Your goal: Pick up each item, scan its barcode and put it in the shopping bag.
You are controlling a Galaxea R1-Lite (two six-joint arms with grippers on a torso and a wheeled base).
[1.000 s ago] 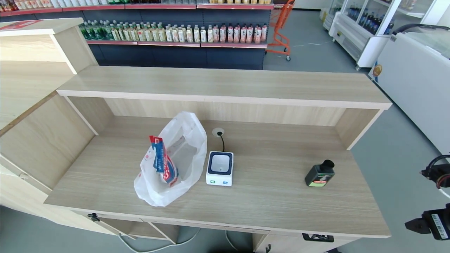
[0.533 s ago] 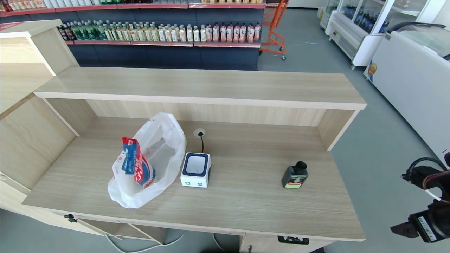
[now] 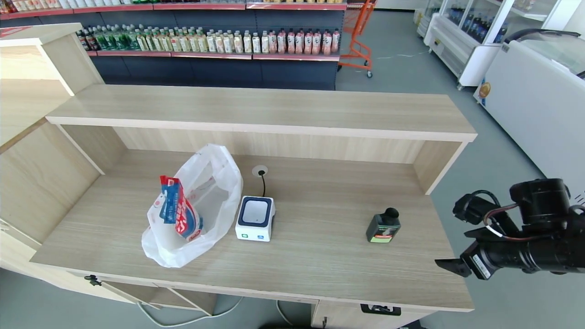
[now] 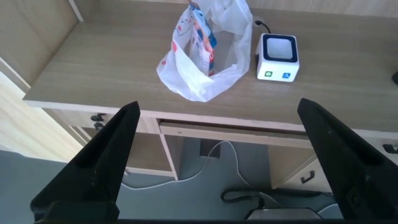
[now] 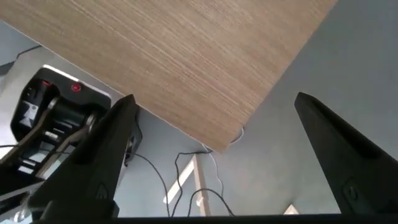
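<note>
Both jaws gape empty. Dark bottle (image 3: 383, 225) stands upright, 3 o'clock of scanner (image 3: 255, 218); low right-arm approach risks clipping table (image 3: 320, 267) edge or toppling it.

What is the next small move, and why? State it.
Probably bring the right pincer over the counter toward the dark bottle: it stands outside the shopping bag, and the open pincer hangs beyond the counter's edge.

The right end effector (image 3: 452, 266) has descended, seemingly nearer the counter (image 3: 320, 260).
</note>
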